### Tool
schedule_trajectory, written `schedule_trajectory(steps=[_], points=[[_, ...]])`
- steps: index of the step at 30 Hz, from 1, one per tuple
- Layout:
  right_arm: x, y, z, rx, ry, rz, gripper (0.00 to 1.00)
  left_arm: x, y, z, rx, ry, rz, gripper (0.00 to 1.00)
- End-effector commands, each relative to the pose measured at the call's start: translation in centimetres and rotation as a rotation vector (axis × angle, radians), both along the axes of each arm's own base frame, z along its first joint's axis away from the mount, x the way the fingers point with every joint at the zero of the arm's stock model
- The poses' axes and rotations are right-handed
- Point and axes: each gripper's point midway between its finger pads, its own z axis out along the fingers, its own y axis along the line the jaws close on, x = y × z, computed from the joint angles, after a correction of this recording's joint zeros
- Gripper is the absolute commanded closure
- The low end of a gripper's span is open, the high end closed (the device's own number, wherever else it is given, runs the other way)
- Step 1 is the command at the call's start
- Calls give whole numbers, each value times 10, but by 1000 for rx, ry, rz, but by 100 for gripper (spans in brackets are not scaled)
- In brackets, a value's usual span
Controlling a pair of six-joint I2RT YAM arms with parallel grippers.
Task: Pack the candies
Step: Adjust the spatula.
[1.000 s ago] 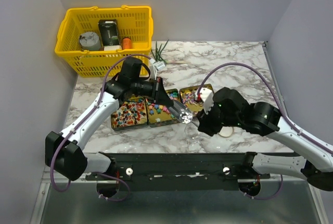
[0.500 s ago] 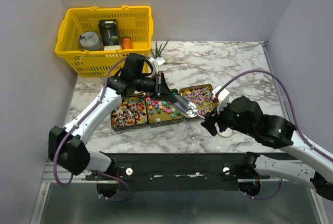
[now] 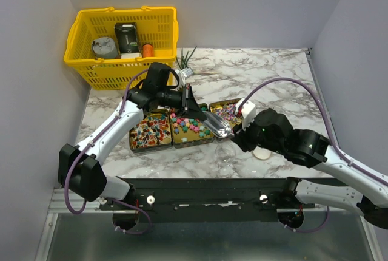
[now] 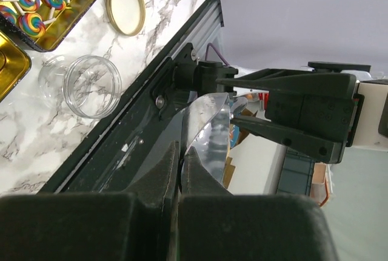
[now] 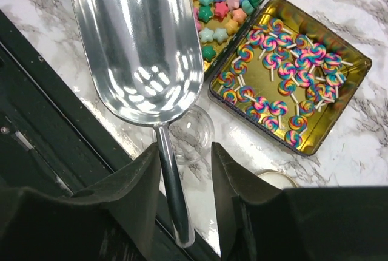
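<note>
Left to right, top view.

Yellow lattice basket (image 3: 124, 39) sits at 11 o'clock on the marble surface (image 3: 267, 73). We ignore it.

Left claw (image 4: 182, 161) is pinched fully closed on the thin front lip of the scoop (image 5: 136, 42). The scoop is polished sheet metal, trough-shaped and mirror-smooth.

The candies (image 3: 188, 127) all lie in three square gold tins, in a row mid-surface:
- left tin (image 3: 148, 150): twist-wraps (image 3: 150, 132) with crinkly wrappers
- middle tin (image 3: 188, 144): stars (image 5: 212, 0), matte pastels
- right tin (image 5: 348, 82): lollipops (image 5: 282, 79), swirl discs on thin white sticks

The scoop bowl hangs over the seam between the middle and right tins.

A clear round jar (image 4: 91, 79) stands open at 5 o'clock of the middle tin, and we see nothing in it. A round gold lid (image 4: 125, 7) lies flat at 3 o'clock of the jar.

Right claw (image 5: 186, 158) is partly open. Its fingers straddle the scoop's rod handle (image 5: 173, 200), with a gap showing on one side. We judge it not clamped.

Handling, our call:
- The candies are light, hard and tiny, so they will roll and bounce.
- They are too small to pinch one by one, so we move them in bulk with the scoop.
- We grip the handle mid-length, never the slick bowl.
- The lollipop sticks look snappable and likely to tangle.
- The wraps look slippery.
- We can't tell whether the jar is glass or plastic. It may skid if nudged.
</note>
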Motion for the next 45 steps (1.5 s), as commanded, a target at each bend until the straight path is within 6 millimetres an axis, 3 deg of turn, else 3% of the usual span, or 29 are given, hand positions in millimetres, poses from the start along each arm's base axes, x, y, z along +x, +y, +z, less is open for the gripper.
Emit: schedule_trajectory(steps=[1, 4, 5, 7, 10, 14, 19, 22, 25, 26, 29, 31, 32, 35, 40, 45], points=[[1, 8, 1, 35, 20, -18, 59, -5, -4, 3, -31, 38, -29, 100], [-3, 10, -5, 28, 50, -6, 73, -4, -7, 3, -52, 53, -29, 100], [-5, 11, -5, 32, 60, 0, 86, -3, -7, 3, -54, 49, -29, 100], [-7, 10, -4, 30, 76, -5, 98, -3, -7, -1, -45, 43, -35, 100], [-12, 6, 1, 43, 101, -16, 99, 1, -6, -11, -10, 41, -29, 100], [-18, 2, 29, 98, 136, -52, 99, 7, -3, -37, 61, 27, -21, 100], [-25, -1, 46, 120, 180, -72, 99, 14, -4, -54, 86, 5, -12, 100], [-27, -2, 48, 103, 208, -87, 99, 21, -6, -54, 89, -26, -12, 89], [-27, -11, 37, 33, 234, -122, 99, 33, -8, -47, 94, -81, -12, 59], [-26, -16, 32, 1, 232, -139, 99, 41, -8, -49, 121, -100, 12, 39], [-27, -34, 4, -137, 262, -170, 99, 68, -7, -38, 169, -195, 82, 18], [-26, -49, -14, -231, 297, -216, 99, 83, -6, -23, 177, -259, 130, 12], [-25, -54, -22, -260, 311, -229, 99, 89, -4, -19, 187, -281, 154, 1], [-20, -52, -25, -242, 368, -212, 99, 108, 3, -13, 236, -344, 241, 1], [6, -59, -39, -279, 474, -328, 99, 131, 17, -17, 328, -430, 333, 1], [31, -45, -55, -251, 620, -481, 99, 151, 19, -20, 349, -526, 382, 1]])
